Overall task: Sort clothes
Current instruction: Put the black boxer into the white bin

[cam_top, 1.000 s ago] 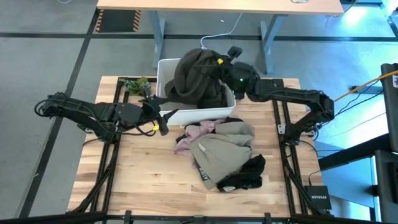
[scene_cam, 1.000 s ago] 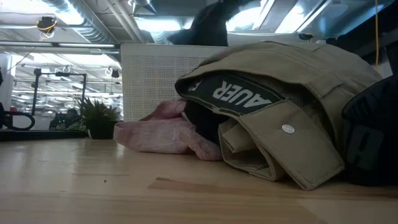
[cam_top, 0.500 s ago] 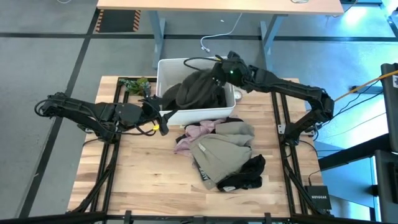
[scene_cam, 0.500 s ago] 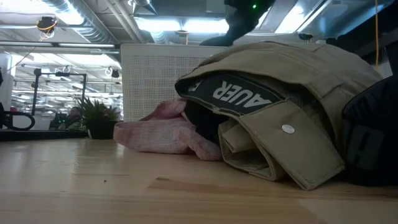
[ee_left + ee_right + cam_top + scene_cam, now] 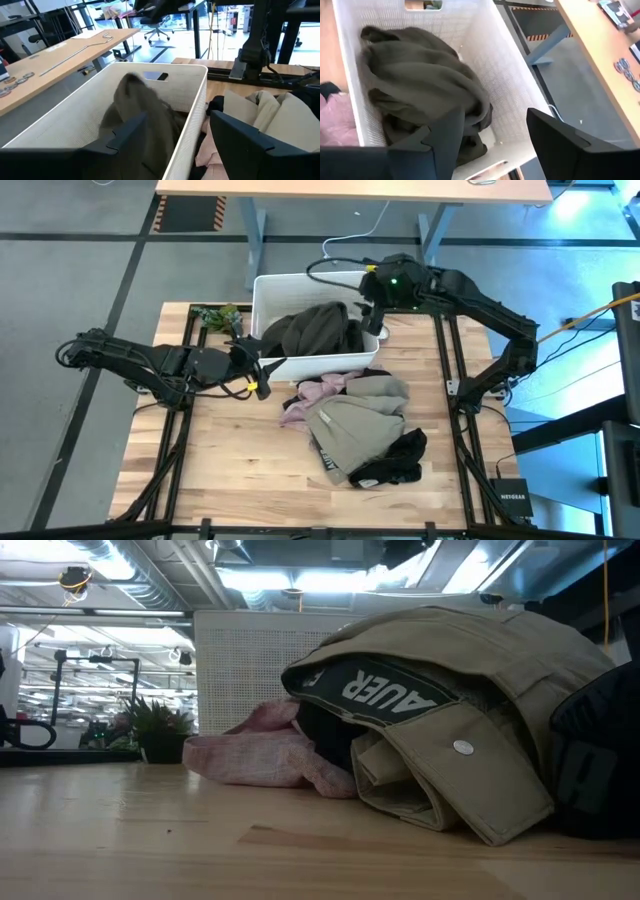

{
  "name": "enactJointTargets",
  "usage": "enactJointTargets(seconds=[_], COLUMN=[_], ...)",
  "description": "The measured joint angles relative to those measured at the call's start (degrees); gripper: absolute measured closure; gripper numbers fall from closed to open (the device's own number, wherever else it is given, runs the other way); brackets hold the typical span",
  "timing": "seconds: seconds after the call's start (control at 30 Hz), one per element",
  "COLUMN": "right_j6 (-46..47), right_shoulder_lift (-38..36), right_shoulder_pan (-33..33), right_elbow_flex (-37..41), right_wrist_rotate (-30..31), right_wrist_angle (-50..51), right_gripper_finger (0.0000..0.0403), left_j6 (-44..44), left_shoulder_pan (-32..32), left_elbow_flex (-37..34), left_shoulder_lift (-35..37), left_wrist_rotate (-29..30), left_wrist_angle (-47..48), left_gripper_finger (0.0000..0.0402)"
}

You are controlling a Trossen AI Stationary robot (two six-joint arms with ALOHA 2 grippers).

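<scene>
The large dark olive-grey fabric garment [image 5: 312,332] is seen lying crumpled inside the white rectangular perforated plastic bin [image 5: 268,288], which stands at the twelve o'clock side of the wooden tabletop [image 5: 230,470]. The right gripper [image 5: 372,308] is held above the bin's three o'clock wall; in the right wrist view its fingers [image 5: 563,139] are spread apart with nothing between them, and the garment lies free beneath them. The drop of this garment into the bin is therefore judged complete.

The remaining clothes lie in one heap just at six o'clock of the bin: a pale pink soft garment [image 5: 312,396] at the heap's nine o'clock edge, a beige-tan heavy cloth garment [image 5: 358,430] across the middle, and a black garment [image 5: 402,456] at its five o'clock corner. A dark navy piece cannot be picked out with certainty.

The left gripper [image 5: 258,372] is parked high at the bin's eight o'clock corner, fingers [image 5: 241,136] parted and empty.

The next move is judged to call for the right arm to be carried clear of the bin wall and lowered onto the heap, where a single garment would have to be pinched without its overlapping neighbours being dragged along. A small green potted plant [image 5: 216,314] stands at the bin's nine o'clock side and should be avoided.
</scene>
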State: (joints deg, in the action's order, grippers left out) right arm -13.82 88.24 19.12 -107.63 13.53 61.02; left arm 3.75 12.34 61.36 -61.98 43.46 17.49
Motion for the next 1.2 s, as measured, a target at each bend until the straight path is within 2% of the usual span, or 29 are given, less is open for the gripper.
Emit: enactJointTargets(seconds=[0.1,0.37,0.47,0.6,0.77,0.93,1.07,1.2], right_j6=[1.90,5.60,6.80,10.01,14.50,18.91,25.72,29.64], right_shoulder_lift=[-0.06,-0.01,-0.01,-0.01,-0.01,0.04,0.03,0.03], right_shoulder_pan=[0.00,-0.88,-3.49,-9.96,-20.77,-31.12,-38.97,-45.86], right_elbow_flex=[-1.50,-1.97,-1.97,-0.89,2.75,9.32,15.93,23.85], right_wrist_rotate=[-1.49,-15.67,-17.10,-17.12,-14.85,-13.49,-11.39,-11.98], right_wrist_angle=[2.96,12.43,17.86,21.57,20.52,19.70,17.14,12.45], right_gripper_finger=[0.0170,0.0170,0.0170,0.0170,0.0171,0.0171,0.0171,0.0171], left_j6=[0.07,-0.13,0.19,0.55,1.63,6.72,5.65,5.25], left_shoulder_pan=[0.00,0.02,0.02,0.02,0.02,0.02,0.02,-0.03], left_elbow_flex=[0.00,0.00,0.00,0.00,0.00,0.00,0.00,0.00], left_shoulder_lift=[0.00,0.00,0.00,0.00,-0.02,-0.02,-0.02,-0.02], left_wrist_rotate=[0.02,0.02,0.02,0.02,0.04,0.07,0.07,0.07], left_wrist_angle=[-0.02,0.12,0.55,1.45,1.67,1.09,1.13,0.54], left_gripper_finger=[0.0192,0.0192,0.0192,0.0192,0.0192,0.0192,0.0192,0.0192])
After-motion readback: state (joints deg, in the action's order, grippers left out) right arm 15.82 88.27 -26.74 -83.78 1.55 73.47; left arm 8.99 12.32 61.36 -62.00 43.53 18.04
